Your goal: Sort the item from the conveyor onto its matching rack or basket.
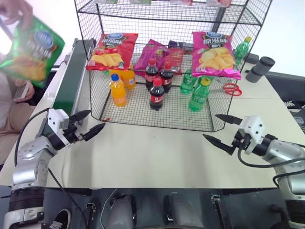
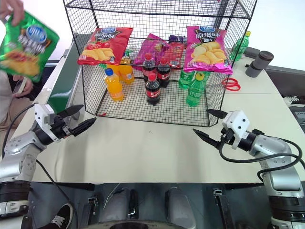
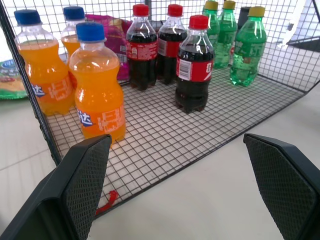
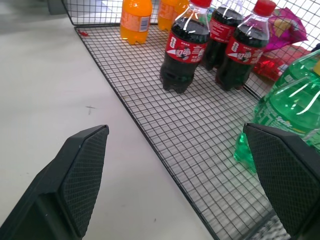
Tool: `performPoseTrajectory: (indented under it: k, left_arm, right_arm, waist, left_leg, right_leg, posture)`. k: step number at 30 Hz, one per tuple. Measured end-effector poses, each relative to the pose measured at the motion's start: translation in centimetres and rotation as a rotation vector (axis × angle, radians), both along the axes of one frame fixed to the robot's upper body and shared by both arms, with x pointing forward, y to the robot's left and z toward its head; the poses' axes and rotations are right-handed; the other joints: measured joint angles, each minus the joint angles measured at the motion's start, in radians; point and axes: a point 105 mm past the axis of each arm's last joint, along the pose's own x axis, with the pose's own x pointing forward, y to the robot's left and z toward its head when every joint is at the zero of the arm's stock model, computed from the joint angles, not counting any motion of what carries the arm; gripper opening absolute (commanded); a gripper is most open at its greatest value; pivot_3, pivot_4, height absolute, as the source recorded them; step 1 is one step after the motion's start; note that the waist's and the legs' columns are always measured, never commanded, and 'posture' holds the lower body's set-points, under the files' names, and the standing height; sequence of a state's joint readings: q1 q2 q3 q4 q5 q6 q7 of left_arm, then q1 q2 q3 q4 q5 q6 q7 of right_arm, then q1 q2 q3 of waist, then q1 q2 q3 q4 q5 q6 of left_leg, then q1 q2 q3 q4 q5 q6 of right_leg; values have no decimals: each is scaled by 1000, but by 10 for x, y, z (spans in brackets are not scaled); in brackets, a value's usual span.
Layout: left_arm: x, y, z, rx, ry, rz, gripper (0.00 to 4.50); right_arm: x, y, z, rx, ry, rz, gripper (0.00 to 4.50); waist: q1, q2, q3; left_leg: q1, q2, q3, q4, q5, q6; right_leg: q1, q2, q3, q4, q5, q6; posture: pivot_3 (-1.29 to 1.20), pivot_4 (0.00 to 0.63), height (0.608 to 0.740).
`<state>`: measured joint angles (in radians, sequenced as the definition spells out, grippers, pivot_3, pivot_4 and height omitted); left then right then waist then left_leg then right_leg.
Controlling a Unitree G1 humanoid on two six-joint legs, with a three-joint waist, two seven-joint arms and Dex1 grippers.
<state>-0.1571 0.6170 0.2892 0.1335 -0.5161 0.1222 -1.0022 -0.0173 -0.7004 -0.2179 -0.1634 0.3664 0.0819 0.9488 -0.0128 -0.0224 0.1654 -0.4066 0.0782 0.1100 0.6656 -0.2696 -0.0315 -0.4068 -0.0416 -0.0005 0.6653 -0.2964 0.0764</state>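
Note:
A person's hand [image 1: 16,12] holds the item, a shiny green crisp bag [image 1: 31,50], in the air at the far left, above and beside the conveyor [image 1: 71,78]. The dark-green belt runs back along the table's left side. The black wire rack [image 1: 157,113] stands at the middle back with bags on its upper tier and bottles on its floor. My left gripper [image 1: 96,119] is open and empty over the table, near the rack's front left corner. My right gripper [image 1: 210,126] is open and empty in front of the rack's right corner.
On the rack hang a red crisp bag [image 1: 112,50], a purple bag [image 1: 152,55] and a pink bag [image 1: 214,55]. Below stand orange bottles [image 1: 117,89], cola bottles [image 1: 157,94] and green bottles [image 1: 198,94]. Red scissors [image 1: 232,89] and black cylinders [image 1: 259,67] lie behind on the right.

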Motion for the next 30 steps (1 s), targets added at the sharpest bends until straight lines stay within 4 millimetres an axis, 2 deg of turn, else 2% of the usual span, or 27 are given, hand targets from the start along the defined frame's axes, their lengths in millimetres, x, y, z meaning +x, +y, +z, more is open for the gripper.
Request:
performPoseTrajectory:
  k: [8, 30]
  left_arm:
    - [-14, -4, -1, -77, 58, -70, 4500]
    - [-14, -1, 1, -32, 17, -41, 4500]
  right_arm:
    - [3, 7, 1, 6, -3, 25, 4489]
    - [6, 12, 1, 11, -8, 35, 4489]
  waist:
    - [0, 0, 0]
    - [1, 0, 0]
  left_leg:
    - [0, 0, 0, 0, 0, 0]
    - [0, 0, 0, 0, 0, 0]
  right_leg:
    - [0, 0, 0, 0, 0, 0]
    - [0, 0, 0, 0, 0, 0]
  posture:
    - [0, 150, 740]
    - [0, 150, 740]
